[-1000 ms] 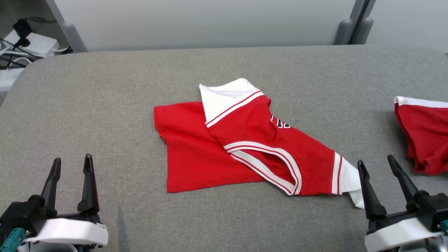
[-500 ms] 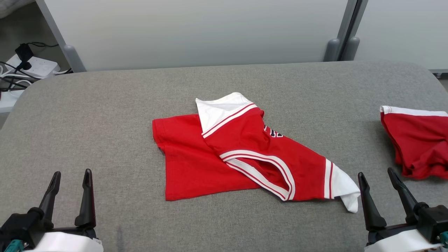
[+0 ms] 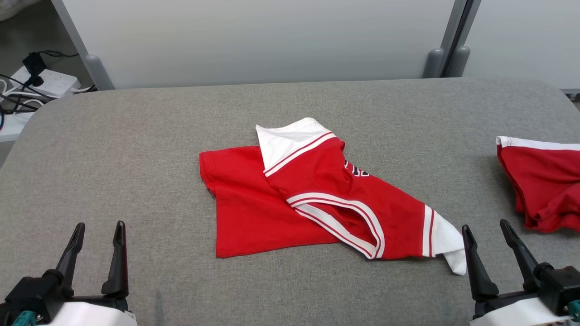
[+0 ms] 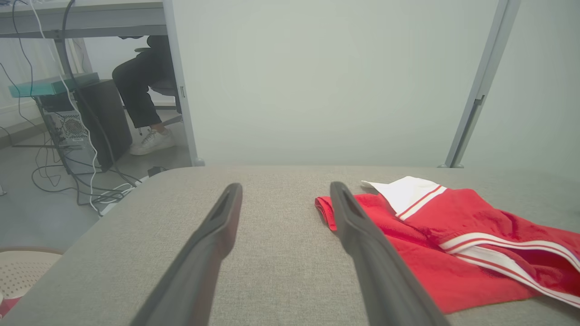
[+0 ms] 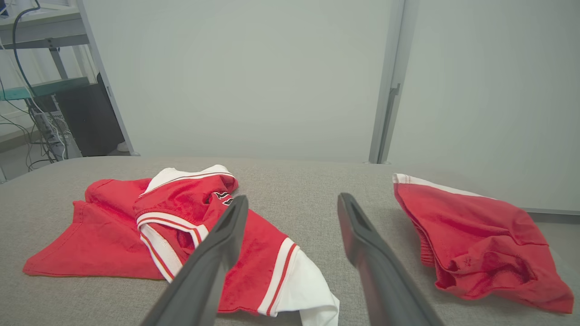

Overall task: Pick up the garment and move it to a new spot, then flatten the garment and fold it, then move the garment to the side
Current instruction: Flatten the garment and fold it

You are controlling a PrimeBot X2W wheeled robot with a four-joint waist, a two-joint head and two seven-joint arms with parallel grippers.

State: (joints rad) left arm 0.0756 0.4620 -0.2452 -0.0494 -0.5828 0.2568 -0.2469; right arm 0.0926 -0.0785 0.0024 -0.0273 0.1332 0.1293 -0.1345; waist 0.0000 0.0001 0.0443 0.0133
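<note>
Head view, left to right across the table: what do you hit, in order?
left gripper → red and white shirt → second red garment

The left end effector (image 3: 99,225) and right end effector (image 3: 485,225) each have two long, tapering black fingers (image 3: 118,253) on black hinge blocks (image 3: 552,281), set in a glossy white wrist shell (image 3: 516,313) with a teal fitting (image 3: 574,309).

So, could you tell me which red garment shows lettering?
The centre garment, crumpled with white sleeves: dark letters show on it. The right garment is plain red, white-edged.
</note>
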